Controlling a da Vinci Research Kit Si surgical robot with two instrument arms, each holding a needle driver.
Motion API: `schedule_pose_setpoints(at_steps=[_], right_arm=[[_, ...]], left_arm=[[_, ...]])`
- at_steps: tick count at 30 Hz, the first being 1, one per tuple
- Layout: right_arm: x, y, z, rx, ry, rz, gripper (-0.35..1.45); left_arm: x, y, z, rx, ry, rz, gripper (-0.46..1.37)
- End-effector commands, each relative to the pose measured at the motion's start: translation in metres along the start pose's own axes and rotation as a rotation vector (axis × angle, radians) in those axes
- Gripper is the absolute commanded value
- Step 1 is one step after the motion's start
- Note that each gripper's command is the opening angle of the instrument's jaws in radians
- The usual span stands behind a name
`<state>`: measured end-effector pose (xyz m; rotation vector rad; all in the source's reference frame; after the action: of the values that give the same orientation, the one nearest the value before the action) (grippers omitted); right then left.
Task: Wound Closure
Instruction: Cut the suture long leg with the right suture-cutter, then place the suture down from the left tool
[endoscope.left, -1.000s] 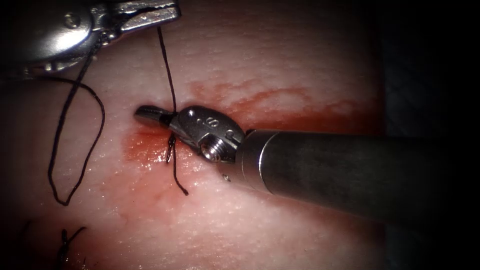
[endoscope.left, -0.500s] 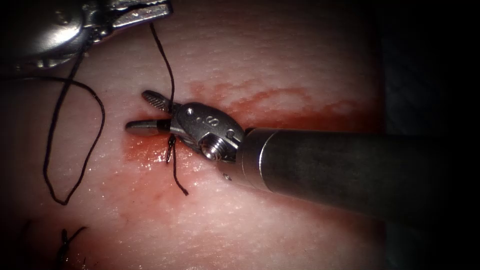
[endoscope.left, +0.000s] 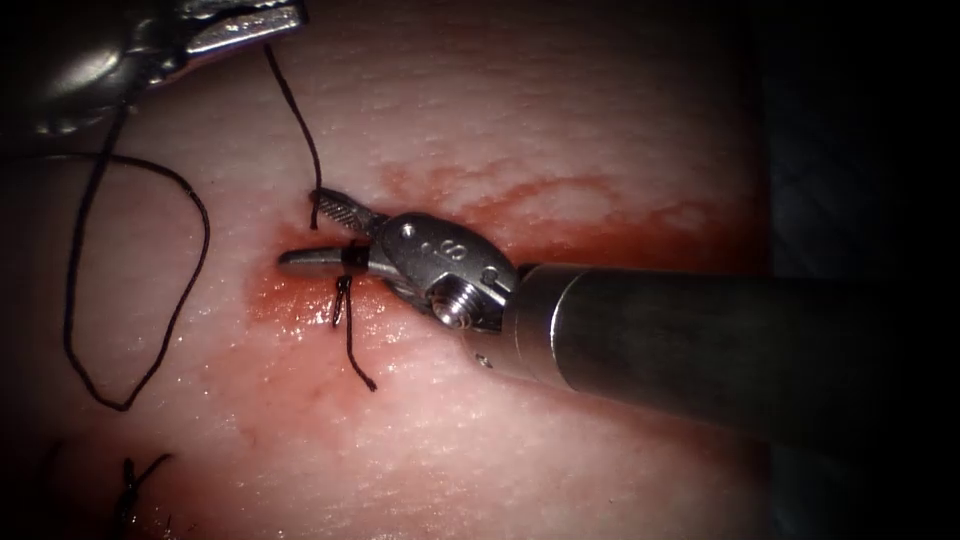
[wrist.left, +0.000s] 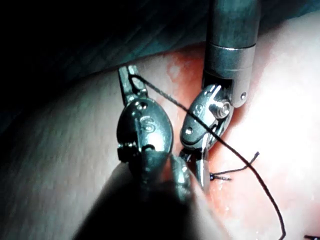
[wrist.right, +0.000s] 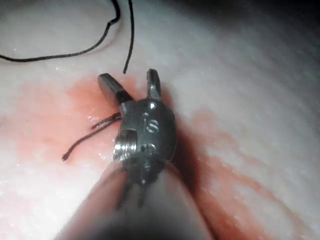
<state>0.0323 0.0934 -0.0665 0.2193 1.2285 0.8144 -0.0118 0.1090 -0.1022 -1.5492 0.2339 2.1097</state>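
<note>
Because the strand that a second ago ran unbroken from the left claw down to the knot has been parted at the right claw, the thread now lies in two pieces. The knot sits on the tissue in the patch of red fluid, just under the right claw's lower jaw. Its short tail lies flat, its long axis running from the knot down and slightly right. I cannot make out the line of the cut under the fluid, so I cannot say on which side the knot lies.

The freed piece hangs from the left claw and slants down and right. It ends loose just beside the upper jaw of the right claw, touching nothing that I can see. The left claw is clamped on this thread near its jaw tips, as I judge it to keep the strand lifted clear of the knot. From there more thread trails in a slack loop across the tissue on the left.

The right claw stands spread wide and holds nothing, low over the knot with its tips pointing left. Where the needle is I cannot tell.
</note>
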Motion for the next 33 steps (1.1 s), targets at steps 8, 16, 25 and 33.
schedule_pose_setpoints(at_steps=[8,16,25,33], right_arm=[[-0.0003,0.0003,-0.0021,0.004,-0.003,-0.010,1.43],[0.0000,0.0003,-0.0055,0.023,-0.010,-0.008,1.39],[0.0006,0.0005,-0.0085,0.051,-0.017,-0.004,1.33],[0.0004,0.0010,-0.0102,0.064,-0.019,-0.007,1.27]], left_arm=[[0.0002,0.0000,-0.0003,-0.001,-0.002,0.013,-0.35],[-0.0001,0.0005,-0.0011,0.011,-0.010,0.037,-0.35],[-0.0001,0.0019,-0.0019,0.015,-0.012,0.043,-0.35],[-0.0002,0.0054,-0.0031,-0.023,0.009,0.047,-0.35]])
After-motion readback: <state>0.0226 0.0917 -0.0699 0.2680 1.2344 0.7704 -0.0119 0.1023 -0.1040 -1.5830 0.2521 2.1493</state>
